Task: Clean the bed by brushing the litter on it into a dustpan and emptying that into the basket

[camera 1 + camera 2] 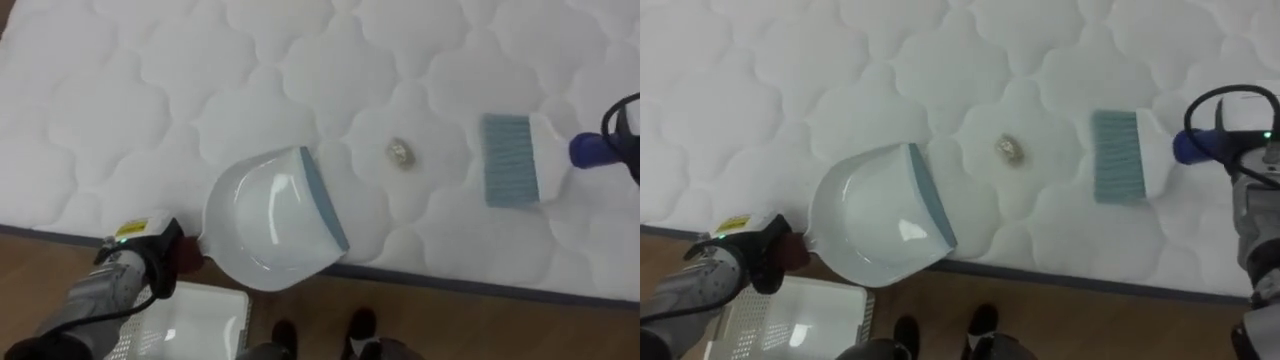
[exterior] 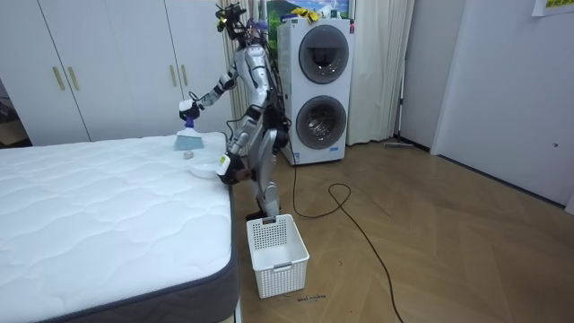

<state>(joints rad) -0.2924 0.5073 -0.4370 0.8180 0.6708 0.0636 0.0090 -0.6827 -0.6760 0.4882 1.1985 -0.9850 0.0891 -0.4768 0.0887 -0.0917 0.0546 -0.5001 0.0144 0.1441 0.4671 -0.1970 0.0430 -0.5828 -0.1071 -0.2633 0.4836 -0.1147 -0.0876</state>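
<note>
A white dustpan (image 1: 272, 222) with a grey-blue lip lies on the white quilted mattress (image 1: 150, 100) at its near edge, mouth facing right. My left hand (image 1: 160, 256) is shut on its handle, just off the bed's edge. A small crumpled scrap (image 1: 402, 153) lies on the mattress to the right of the pan's lip, apart from it. Further right, a brush (image 1: 512, 160) with blue bristles rests bristles-down on the mattress. My right hand (image 1: 1243, 128) is shut on its blue handle. The scrap sits between pan and brush.
A white slotted basket (image 1: 190, 325) stands on the wooden floor below the bed's edge, by my feet. In the room view I stand at the bed's side (image 2: 235, 193), with stacked washing machines (image 2: 320, 85) behind me and white wardrobes (image 2: 108, 67) beyond the bed.
</note>
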